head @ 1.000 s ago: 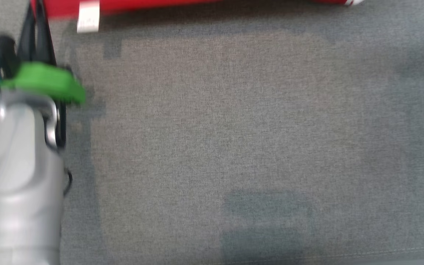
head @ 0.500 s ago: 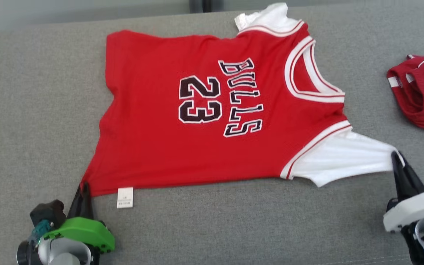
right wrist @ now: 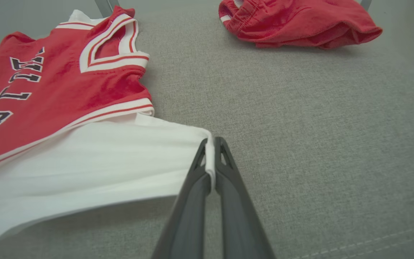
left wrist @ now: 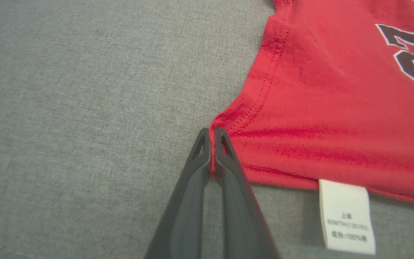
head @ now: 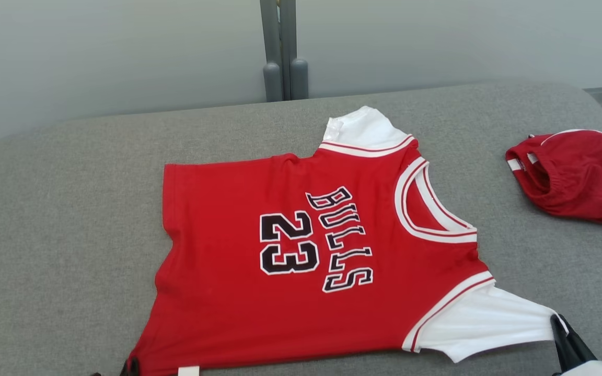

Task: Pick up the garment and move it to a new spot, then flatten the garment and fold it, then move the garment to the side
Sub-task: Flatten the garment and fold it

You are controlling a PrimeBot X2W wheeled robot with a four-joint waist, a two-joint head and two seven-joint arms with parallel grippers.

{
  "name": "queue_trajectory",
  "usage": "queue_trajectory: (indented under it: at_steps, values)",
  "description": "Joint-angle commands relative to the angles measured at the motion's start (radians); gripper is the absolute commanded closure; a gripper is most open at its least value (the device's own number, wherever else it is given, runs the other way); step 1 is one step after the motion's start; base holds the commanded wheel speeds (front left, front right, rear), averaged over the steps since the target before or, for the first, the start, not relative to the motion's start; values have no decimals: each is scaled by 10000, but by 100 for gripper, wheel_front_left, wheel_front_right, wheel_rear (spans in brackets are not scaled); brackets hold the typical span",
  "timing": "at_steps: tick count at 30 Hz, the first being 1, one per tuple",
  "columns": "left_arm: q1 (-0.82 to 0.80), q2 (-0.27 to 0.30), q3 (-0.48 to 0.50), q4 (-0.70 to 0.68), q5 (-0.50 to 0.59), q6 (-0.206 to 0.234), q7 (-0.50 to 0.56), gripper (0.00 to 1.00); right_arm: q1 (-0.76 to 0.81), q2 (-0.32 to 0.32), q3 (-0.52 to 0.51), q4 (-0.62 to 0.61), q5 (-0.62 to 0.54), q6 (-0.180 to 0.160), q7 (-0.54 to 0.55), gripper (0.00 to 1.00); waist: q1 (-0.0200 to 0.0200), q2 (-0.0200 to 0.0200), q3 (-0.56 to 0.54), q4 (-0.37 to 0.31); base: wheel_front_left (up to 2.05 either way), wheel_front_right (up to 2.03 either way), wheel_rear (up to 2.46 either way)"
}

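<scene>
The garment is a red jersey with white sleeves and "BULLS 23" on its front, lying spread flat on a grey padded surface. My left gripper is shut on the near left hem corner of the garment; its dark tips peek in at the bottom edge of the head view. My right gripper is shut on the edge of the near white sleeve, and it appears at the lower right of the head view. A white care label hangs from the hem.
Crumpled red shorts lie at the far right of the surface, beyond my right gripper. A grey metal post stands behind the far edge against a pale wall. Bare grey fabric stretches to the garment's left.
The head camera has tilted upward, so the garment and both grippers sit lower in the picture and the wall has come into view. Both grippers keep their hold.
</scene>
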Motion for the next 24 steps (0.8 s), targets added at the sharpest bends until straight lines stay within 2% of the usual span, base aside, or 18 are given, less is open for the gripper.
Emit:
queue_trajectory:
  at_steps: [1, 7, 12, 20, 24]
  values:
    - [336, 290, 111, -1, -65, 145, 0, 100, 234, -216, -249, 92, -12, -169, -27, 100, 1, 0, -417, -52, 0, 0, 0]
    - [1112, 271, -497, 152, -442, 399, 1, 100, 759, -185, -203, 110, -83, -166, -27, 100, 1, 0, -642, 98, 0, 0, 0]
    - [1387, 271, -462, -428, -599, 515, 0, 100, 896, -144, -140, -49, -80, -166, -27, 100, 1, 0, -607, 208, 0, 0, 0]
    - [924, 247, -241, -1340, -210, 175, 0, 100, 456, -217, -13, -873, 243, -163, -27, 100, 1, 0, -349, 345, 0, 0, 0]
    - [344, 212, -630, -1969, -119, -21, 0, 100, 15, -268, 158, -1428, 406, -112, -27, 100, 1, 0, -158, 352, 0, 0, 0]
